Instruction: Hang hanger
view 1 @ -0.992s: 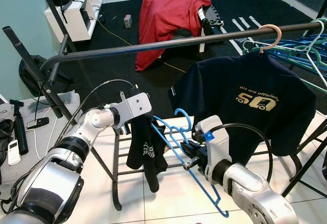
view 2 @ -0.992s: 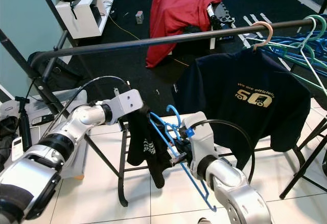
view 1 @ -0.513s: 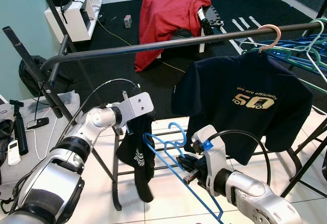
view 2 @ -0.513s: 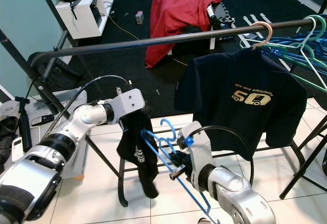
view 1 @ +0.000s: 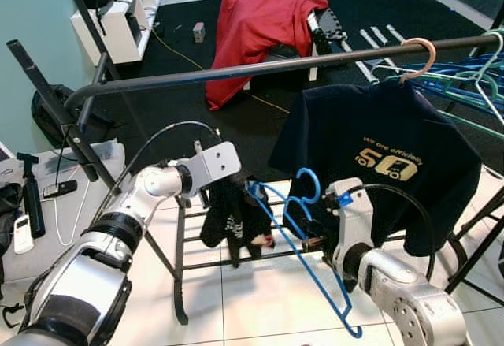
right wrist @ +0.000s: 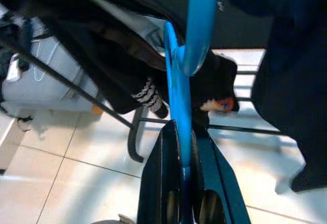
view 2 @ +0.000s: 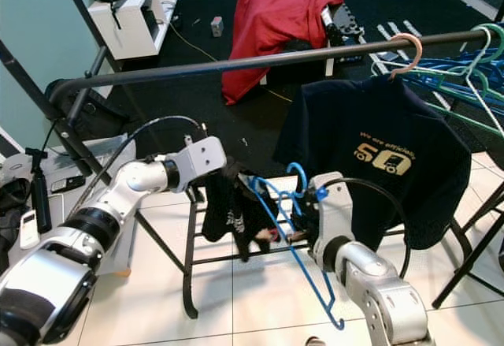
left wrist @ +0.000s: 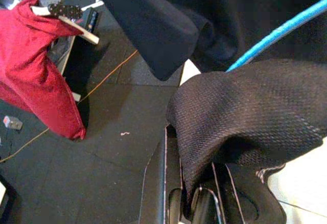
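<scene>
A bright blue hanger [view 1: 303,239] has one end in a black garment [view 1: 233,218] with white lettering, beside a navy T-shirt [view 1: 378,157] printed in gold and hung from a peach-pink hook [view 1: 420,56]. A dark grey rail [view 1: 260,68] spans white floor tiles [view 1: 252,291], black carpet [view 1: 173,109] and a red cloth [view 1: 256,19]; the arms are silver.

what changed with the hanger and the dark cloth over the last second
The right gripper has moved the blue hanger a little sideways and down, hook up. The black garment, shut in the left gripper, hung long before and is now bunched higher against the hanger. Both grips are unchanged. The navy shirt stays on the rail.
</scene>
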`<state>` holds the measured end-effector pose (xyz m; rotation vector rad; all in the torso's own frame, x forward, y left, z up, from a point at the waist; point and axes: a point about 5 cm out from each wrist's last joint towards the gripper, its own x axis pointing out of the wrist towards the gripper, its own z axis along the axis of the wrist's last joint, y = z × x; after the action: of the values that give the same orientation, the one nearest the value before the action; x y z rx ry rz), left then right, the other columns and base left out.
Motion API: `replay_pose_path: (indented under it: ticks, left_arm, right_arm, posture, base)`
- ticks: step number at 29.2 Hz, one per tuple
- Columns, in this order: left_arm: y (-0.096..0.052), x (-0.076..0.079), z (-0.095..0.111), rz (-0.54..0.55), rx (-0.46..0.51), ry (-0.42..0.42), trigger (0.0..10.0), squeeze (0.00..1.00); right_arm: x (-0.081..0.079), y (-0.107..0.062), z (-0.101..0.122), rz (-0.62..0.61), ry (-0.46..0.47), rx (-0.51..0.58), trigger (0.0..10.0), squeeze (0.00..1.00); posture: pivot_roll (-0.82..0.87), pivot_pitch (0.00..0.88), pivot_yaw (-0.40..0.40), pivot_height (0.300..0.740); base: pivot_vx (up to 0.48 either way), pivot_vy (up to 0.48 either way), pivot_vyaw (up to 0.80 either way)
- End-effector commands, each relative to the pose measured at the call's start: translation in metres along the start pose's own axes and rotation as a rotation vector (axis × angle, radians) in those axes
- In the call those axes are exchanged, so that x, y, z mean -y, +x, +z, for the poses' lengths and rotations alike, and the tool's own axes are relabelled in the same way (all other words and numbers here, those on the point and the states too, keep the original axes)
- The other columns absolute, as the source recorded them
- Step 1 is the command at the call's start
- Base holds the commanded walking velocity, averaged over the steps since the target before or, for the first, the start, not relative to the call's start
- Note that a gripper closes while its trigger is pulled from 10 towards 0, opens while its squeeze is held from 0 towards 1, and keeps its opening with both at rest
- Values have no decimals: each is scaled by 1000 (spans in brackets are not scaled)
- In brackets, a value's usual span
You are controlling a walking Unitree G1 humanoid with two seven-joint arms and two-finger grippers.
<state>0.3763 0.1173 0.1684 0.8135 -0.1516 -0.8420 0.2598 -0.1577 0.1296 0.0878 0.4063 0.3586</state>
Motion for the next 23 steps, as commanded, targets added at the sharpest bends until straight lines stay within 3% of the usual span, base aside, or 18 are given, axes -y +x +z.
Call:
replay_pose_path:
  ticks: [1,2,3,5,6,8,10,14,16,19,20,21,22,23]
  left_arm:
    - [-3,4,-1,-23,13,26,10000,0]
    - [-4,5,0,-35,19,58,10000,0]
    - [-4,5,0,-35,19,58,10000,0]
    - [-4,8,4,-47,40,92,10000,0]
    - [-4,8,4,-47,40,92,10000,0]
    - [-3,11,7,-55,60,115,10000,0]
    - [-3,11,7,-55,60,115,10000,0]
    - [-3,20,10,-86,83,158,10000,0]
    - [-3,20,10,-86,83,158,10000,0]
    - [-4,29,11,-118,91,197,10000,0]
    - [-4,29,11,-118,91,197,10000,0]
    - [-4,33,11,-134,89,226,10000,0]
    - [-4,33,11,-134,89,226,10000,0]
    - [-5,36,11,-143,90,252,10000,0]
  right_arm:
    - [5,3,-1,-18,87,10,0,0]
    - [9,5,-1,-31,160,21,0,0]
    - [9,5,-1,-31,160,21,0,0]
    - [12,9,2,-11,307,44,0,0]
    - [12,9,2,-11,307,44,0,0]
    - [10,13,7,22,415,72,0,0]
    - [10,13,7,22,415,72,0,0]
    - [8,21,20,32,576,148,0,0]
    - [8,21,20,32,576,148,0,0]
    - [7,27,29,57,714,190,0,0]
    - [7,27,29,57,714,190,0,0]
    - [7,30,33,68,795,211,0,0]
    - [7,30,33,68,795,211,0,0]
    - [8,32,36,78,906,233,0,0]
  posture:
    - [-93,131,115,740]
    - [-91,132,116,740]
    - [-91,132,116,740]
    - [-90,132,115,740]
    - [-90,132,115,740]
    - [-88,132,116,740]
    - [-88,132,116,740]
    - [-81,131,116,740]
    - [-81,131,116,740]
    - [-76,130,112,740]
    - [-76,130,112,740]
    - [-75,129,110,740]
    - [-75,129,110,740]
    - [-74,129,109,740]
  base:
    - [0,0,0]
    - [0,0,0]
    - [0,0,0]
    - [0,0,0]
    - [0,0,0]
    - [0,0,0]
    - [0,0,0]
    - [0,0,0]
    - [0,0,0]
    - [0,0,0]
    - [0,0,0]
    - [0,0,0]
    - [0,0,0]
    - [0,0,0]
